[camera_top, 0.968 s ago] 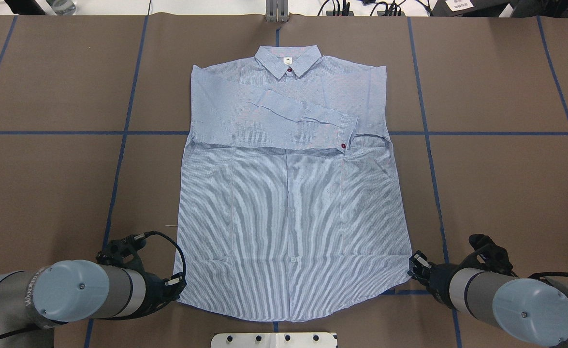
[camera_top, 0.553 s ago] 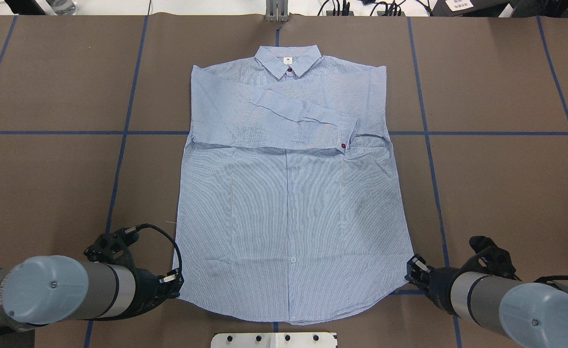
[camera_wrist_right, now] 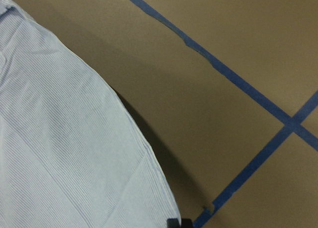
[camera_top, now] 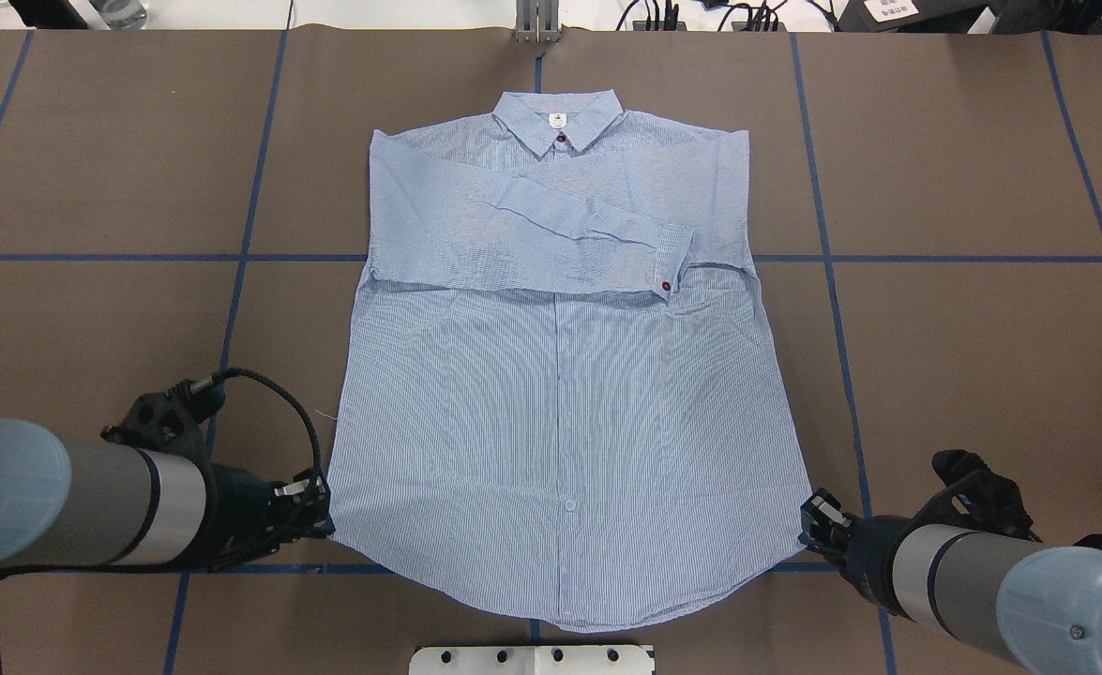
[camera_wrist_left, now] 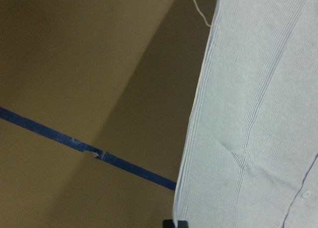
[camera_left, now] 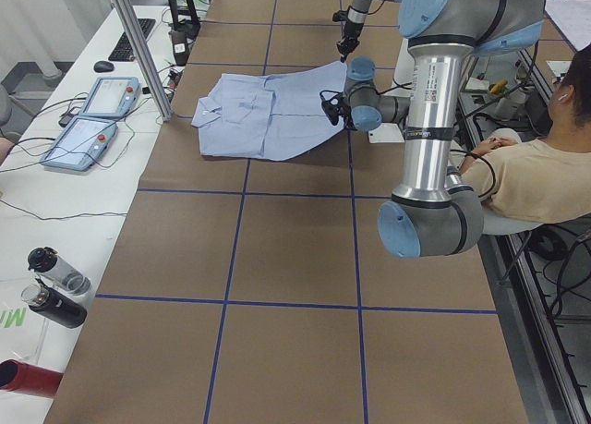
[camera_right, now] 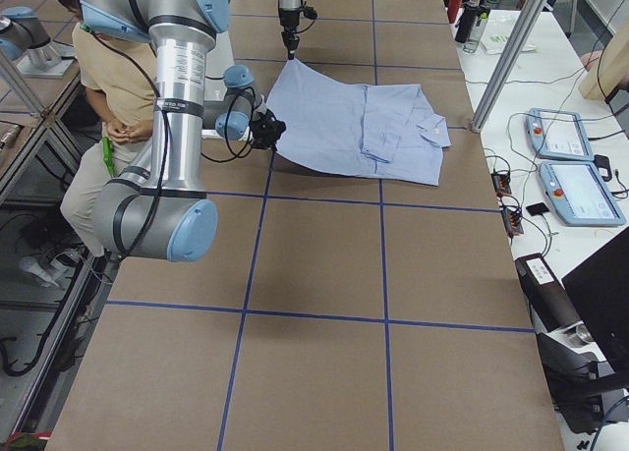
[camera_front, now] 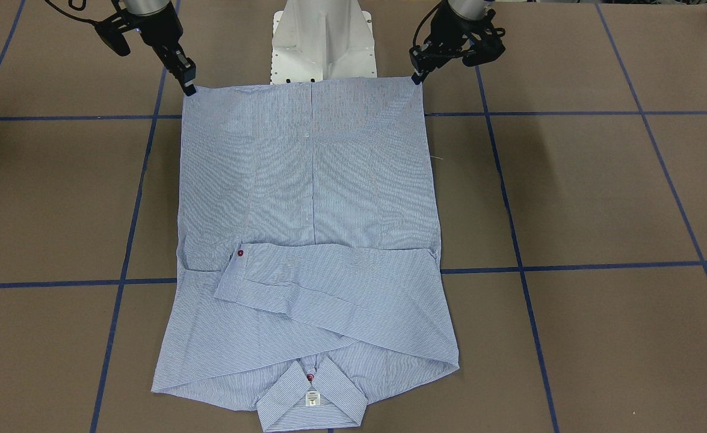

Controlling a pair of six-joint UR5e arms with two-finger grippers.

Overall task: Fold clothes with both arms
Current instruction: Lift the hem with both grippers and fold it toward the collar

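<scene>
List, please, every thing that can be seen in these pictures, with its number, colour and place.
shirt: one, light blue with fine white stripes, mid-table, sleeves folded across the chest, collar far from the robot, hem end raised.
table cover: one, brown, over the whole table.
tape lines: several, blue, a grid on the cover.
pedestal base: one, white, at the robot's table edge.
control tablets: two, grey-blue, on the white side bench.
bottles: three, clear, black and red, at the bench end.
person: one, beige top, seated behind the robot.
left arm, right arm: two, grey with light blue caps, beside the hem.
left fingers: black, shut on the hem's left corner.
right fingers: black, shut on the hem's right corner.
</scene>
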